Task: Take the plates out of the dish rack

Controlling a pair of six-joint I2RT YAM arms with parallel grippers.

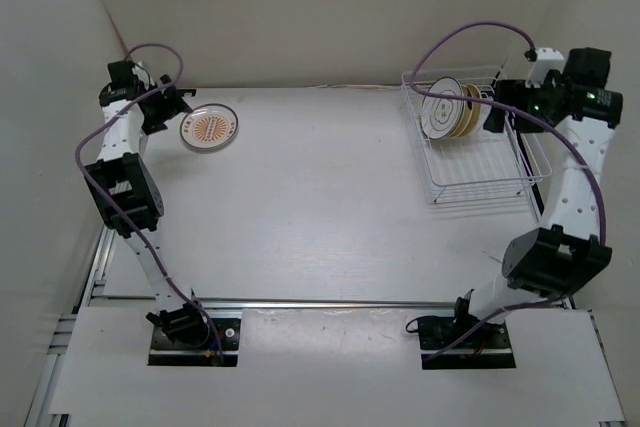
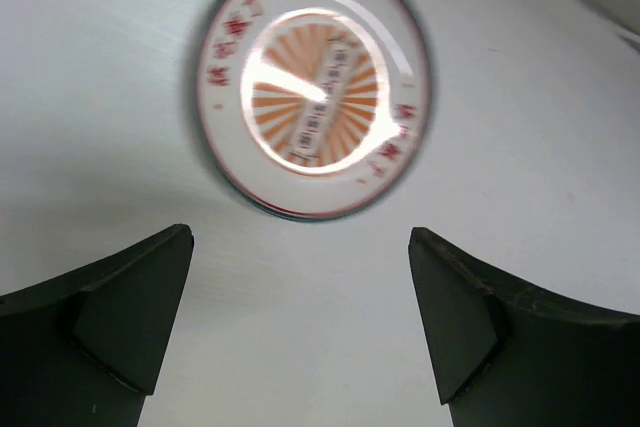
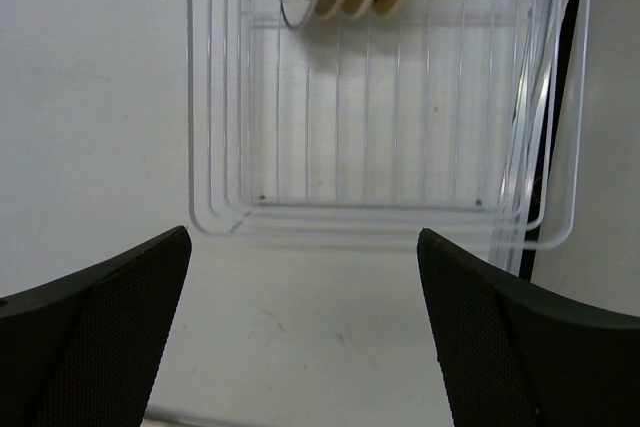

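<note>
The white surface (image 1: 330, 207) carries the wire dish rack (image 3: 380, 209) just ahead of the right gripper (image 3: 303, 237), whose jaws stand wide apart. A ring-patterned plate (image 1: 441, 112) and tan plates (image 1: 466, 110) stand on edge at the rack's far end. The orange sunburst plate (image 2: 315, 82) lies flat just beyond the left gripper (image 2: 300, 237), its jaws apart too.

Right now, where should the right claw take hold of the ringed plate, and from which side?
I would grip the ringed plate by its upper rim, from above: it stands on edge in the dish rack, top free, tan plates close behind it.
</note>
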